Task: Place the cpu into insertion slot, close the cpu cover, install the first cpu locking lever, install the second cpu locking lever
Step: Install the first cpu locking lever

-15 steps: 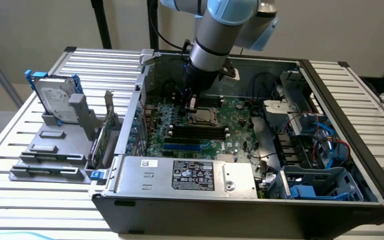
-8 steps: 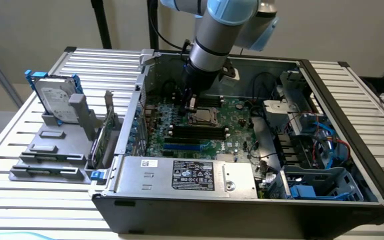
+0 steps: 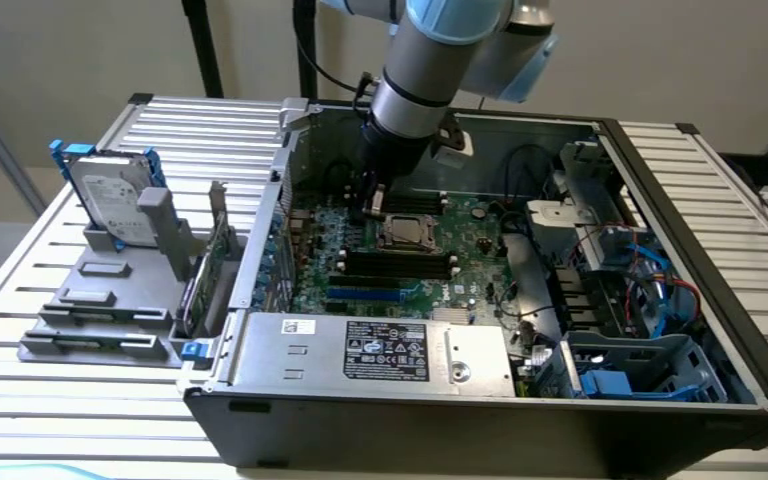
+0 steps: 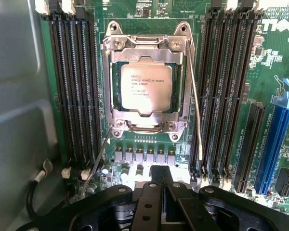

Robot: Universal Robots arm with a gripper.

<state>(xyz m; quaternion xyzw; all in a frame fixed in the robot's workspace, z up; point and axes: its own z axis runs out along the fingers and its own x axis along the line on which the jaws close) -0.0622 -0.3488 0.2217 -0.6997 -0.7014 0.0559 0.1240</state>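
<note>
Gripper [image 4: 162, 183] hangs pinched together, holding nothing, just beyond one edge of the insertion slot [image 4: 118, 134], where the cpu [image 4: 146, 88] sits beneath the lowered cpu cover [image 4: 110, 82]. Both wire levers (apparently unlatched) run lengthwise along opposite socket sides, free ends toward the gripper: one locking lever [image 4: 195, 106] lies straight, the other lever [image 4: 97, 161] angles outward.

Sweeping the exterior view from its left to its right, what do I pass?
hard drive → cpu → blue drive cage
</note>
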